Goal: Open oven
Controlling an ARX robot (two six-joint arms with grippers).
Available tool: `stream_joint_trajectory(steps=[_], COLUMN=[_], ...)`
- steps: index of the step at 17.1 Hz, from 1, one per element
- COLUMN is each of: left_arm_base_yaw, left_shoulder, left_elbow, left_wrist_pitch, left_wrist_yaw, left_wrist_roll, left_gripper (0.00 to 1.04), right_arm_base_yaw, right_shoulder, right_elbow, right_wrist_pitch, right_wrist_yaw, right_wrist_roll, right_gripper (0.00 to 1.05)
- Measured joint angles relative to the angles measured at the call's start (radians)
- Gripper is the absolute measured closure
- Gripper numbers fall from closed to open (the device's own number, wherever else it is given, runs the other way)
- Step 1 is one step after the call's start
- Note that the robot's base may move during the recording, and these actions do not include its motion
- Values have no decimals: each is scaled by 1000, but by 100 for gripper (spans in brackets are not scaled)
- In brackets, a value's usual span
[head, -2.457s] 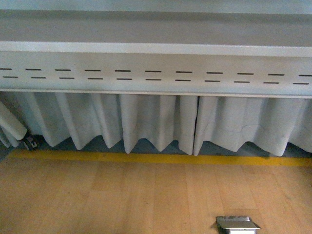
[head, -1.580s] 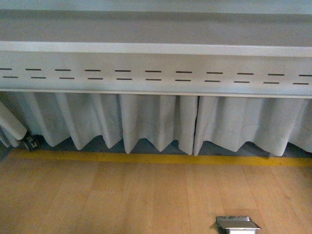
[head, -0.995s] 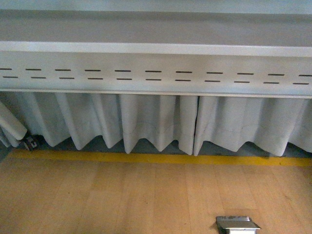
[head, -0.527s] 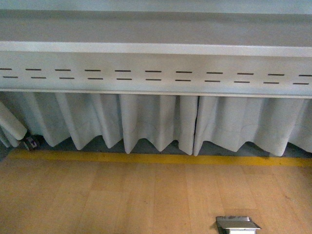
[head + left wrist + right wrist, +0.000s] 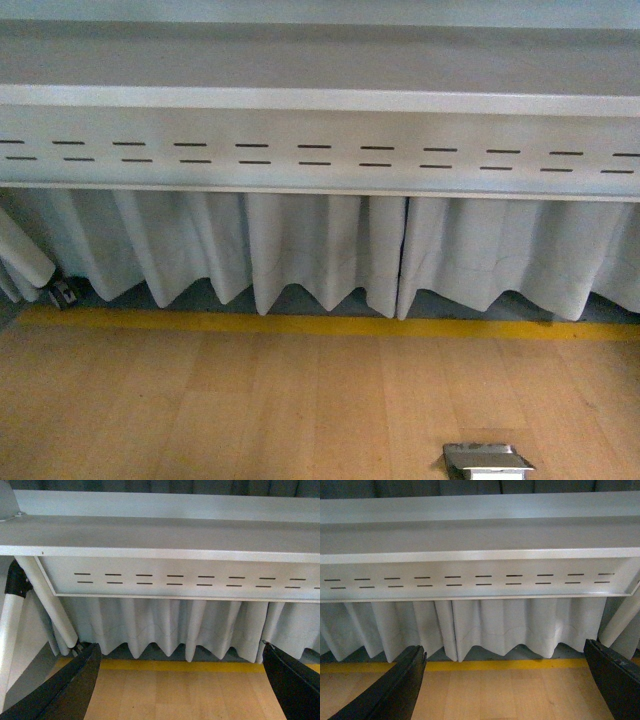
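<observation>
The oven is out of view in every frame. My left gripper (image 5: 182,690) is open and empty in the left wrist view, its black fingers (image 5: 65,690) far apart over bare wooden floor. My right gripper (image 5: 505,690) is open and empty in the right wrist view, its black fingers (image 5: 395,690) spread wide over the floor. Neither arm shows in the front view.
A grey table edge with a slotted panel (image 5: 320,155) spans the front view, white pleated curtain (image 5: 320,250) hanging below. A yellow floor line (image 5: 320,325) runs along the wooden floor (image 5: 250,410). A metal floor box (image 5: 487,460) sits low right. A white table leg (image 5: 47,600) stands near the left gripper.
</observation>
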Motion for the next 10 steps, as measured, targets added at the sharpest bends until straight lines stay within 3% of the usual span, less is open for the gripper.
stream_joint_trajectory(steps=[10], left_arm_base_yaw=[0], left_shoulder=[0], left_elbow=[0], left_wrist_pitch=[0], left_wrist_yaw=[0], left_wrist_roll=[0], left_gripper=[7], right_arm_base_yaw=[0], right_shoulder=[0], right_elbow=[0], right_wrist_pitch=[0], right_wrist_yaw=[0], right_wrist_roll=[0], right_gripper=[6])
